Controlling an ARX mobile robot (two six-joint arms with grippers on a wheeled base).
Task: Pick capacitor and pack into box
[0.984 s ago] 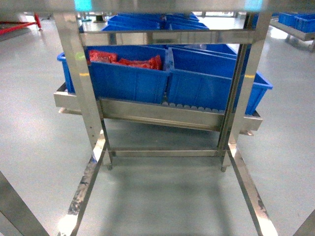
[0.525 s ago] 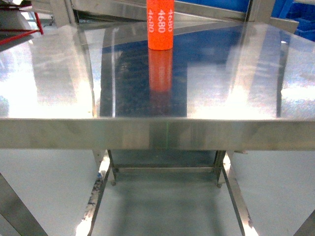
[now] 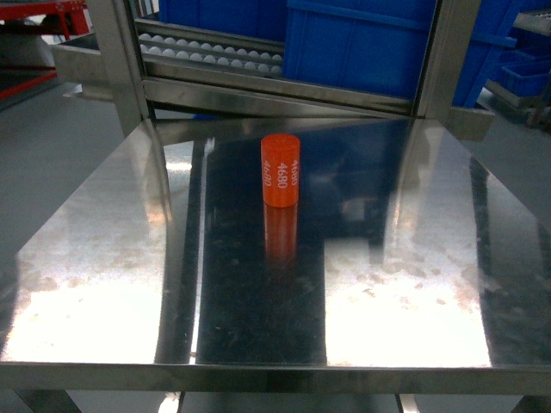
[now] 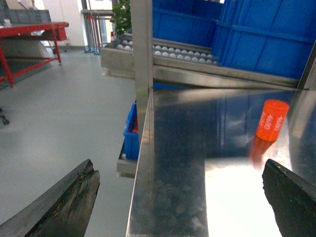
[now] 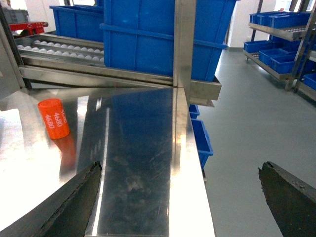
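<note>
Shiny metal covers the table [image 3: 103, 284], and the orange capacitor [image 3: 281, 169] stands upright near its middle, with white numbers on its side. Blue bins [image 3: 362, 39] sit on a roller rack [image 3: 211, 53] behind the table. Both the left gripper [image 4: 180, 197] and the right gripper [image 5: 180, 197] have their fingers wide apart, holding nothing, well apart from the capacitor.

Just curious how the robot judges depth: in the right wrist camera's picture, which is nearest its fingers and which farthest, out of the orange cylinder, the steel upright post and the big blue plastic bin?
1. Small orange cylinder capacitor, left on the steel tabletop.
2. Steel upright post, at the table's back edge, centre.
3. Big blue plastic bin, behind the post on the roller rack.
</note>
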